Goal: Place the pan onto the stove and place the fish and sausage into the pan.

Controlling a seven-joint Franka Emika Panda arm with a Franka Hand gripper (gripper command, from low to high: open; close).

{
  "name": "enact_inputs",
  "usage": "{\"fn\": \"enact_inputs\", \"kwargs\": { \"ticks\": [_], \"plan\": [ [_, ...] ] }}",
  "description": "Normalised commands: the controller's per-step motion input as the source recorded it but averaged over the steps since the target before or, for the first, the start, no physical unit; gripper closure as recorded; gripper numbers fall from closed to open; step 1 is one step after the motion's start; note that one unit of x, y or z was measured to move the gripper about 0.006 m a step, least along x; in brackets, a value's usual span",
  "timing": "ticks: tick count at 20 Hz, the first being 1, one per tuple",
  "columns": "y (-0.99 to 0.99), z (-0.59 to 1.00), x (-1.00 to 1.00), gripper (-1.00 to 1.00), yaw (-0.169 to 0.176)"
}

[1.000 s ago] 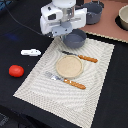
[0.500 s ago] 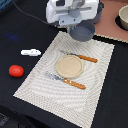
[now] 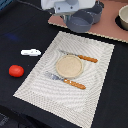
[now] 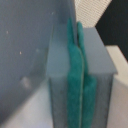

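2 small task pieces lie near the surface's (image 3: 107, 107) edge at the exterior view's left: the white fish (image 3: 30, 52) and, nearer the camera, the red sausage (image 3: 16, 71), apart from each other and both off the striped placemat (image 3: 95, 65). On my screen the blue-grey pan (image 3: 80, 22) sits at the stove's (image 3: 112, 27) near edge, directly under the arm, toward the far side of the surface. From the wrist view I see the hand (image 4: 79, 82) with its green pads (image 4: 74, 70) closed on the grey pan wall. On the placemat rest a tan plate (image 3: 68, 66) and 2 orange-handled utensils (image 3: 75, 84). A pot (image 3: 123, 17) sits on the stove.
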Motion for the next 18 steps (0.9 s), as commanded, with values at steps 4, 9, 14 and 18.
{"fn": "enact_inputs", "kwargs": {
  "ticks": [4,9,14,18],
  "plan": [
    [0.40,0.08,-1.00,1.00,0.000],
    [0.56,-0.01,-0.78,1.00,0.000],
    [0.60,-0.11,-0.65,1.00,0.000],
    [0.58,-0.21,-0.36,1.00,0.004]
  ]
}}
